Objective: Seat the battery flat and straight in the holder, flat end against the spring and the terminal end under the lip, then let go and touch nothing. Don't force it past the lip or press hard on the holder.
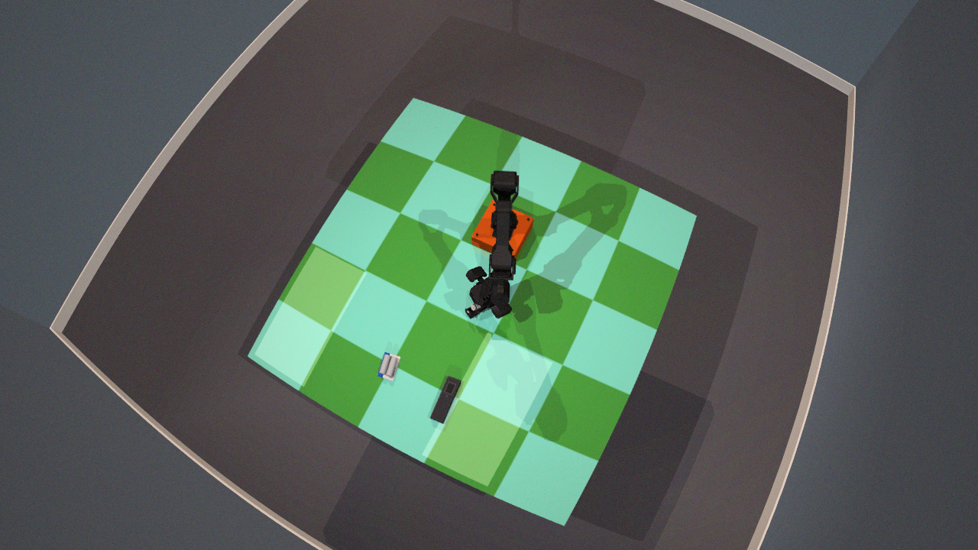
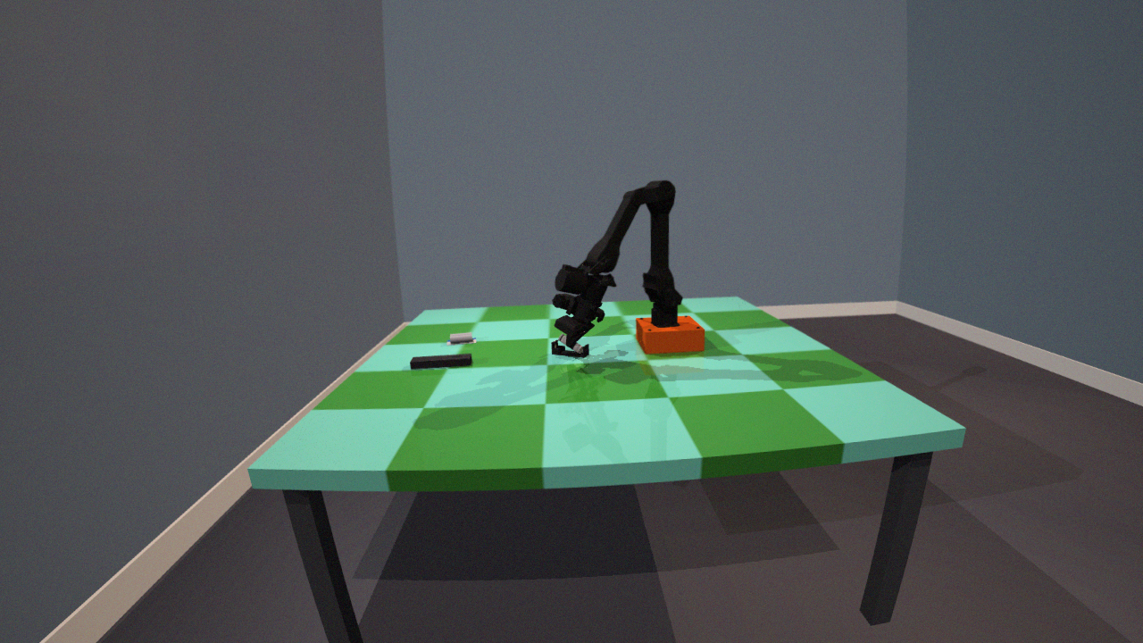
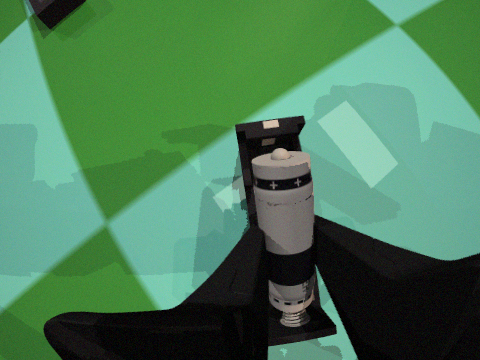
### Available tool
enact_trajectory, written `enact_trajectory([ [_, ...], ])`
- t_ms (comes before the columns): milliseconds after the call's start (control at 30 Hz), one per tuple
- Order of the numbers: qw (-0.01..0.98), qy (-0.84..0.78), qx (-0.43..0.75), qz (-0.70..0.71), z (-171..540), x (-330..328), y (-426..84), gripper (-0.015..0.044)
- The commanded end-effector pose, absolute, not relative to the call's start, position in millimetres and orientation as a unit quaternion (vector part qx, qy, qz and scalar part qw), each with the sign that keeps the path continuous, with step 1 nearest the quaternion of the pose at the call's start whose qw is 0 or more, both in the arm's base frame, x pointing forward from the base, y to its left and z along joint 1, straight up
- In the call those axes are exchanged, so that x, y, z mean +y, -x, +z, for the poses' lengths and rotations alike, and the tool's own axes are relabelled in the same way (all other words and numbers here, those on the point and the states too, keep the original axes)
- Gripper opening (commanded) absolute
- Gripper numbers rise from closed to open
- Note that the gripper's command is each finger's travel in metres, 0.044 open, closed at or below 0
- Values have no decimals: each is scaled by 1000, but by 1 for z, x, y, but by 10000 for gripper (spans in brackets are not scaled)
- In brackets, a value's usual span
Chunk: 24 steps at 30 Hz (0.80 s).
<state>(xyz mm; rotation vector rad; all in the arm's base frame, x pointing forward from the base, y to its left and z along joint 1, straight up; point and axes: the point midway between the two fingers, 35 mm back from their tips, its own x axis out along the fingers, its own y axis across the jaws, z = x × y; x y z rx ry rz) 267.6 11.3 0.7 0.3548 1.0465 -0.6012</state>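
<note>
The pincer (image 3: 286,254) is clamped on the battery (image 3: 283,207) around its dark lower band, holding it lengthwise over the black holder (image 3: 270,134) directly beneath. The flat end bears on the spring (image 3: 291,318) at the end nearest the pincer, apparently to shorten the coils so the nub at the far end can dip under the lip (image 3: 270,124) rather than be forced past it. A remote (image 1: 444,399) and a pack of spare cells (image 1: 389,367) lie well ahead of the pincer, out of the way.
</note>
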Motion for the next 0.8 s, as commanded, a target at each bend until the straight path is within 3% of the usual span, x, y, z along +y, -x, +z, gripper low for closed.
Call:
enact_trajectory([
  [0, 796, -163, 515, -274, -6, 13, -265, 70],
  [767, 745, -177, 588, -260, -10, 10, -271, 70],
])
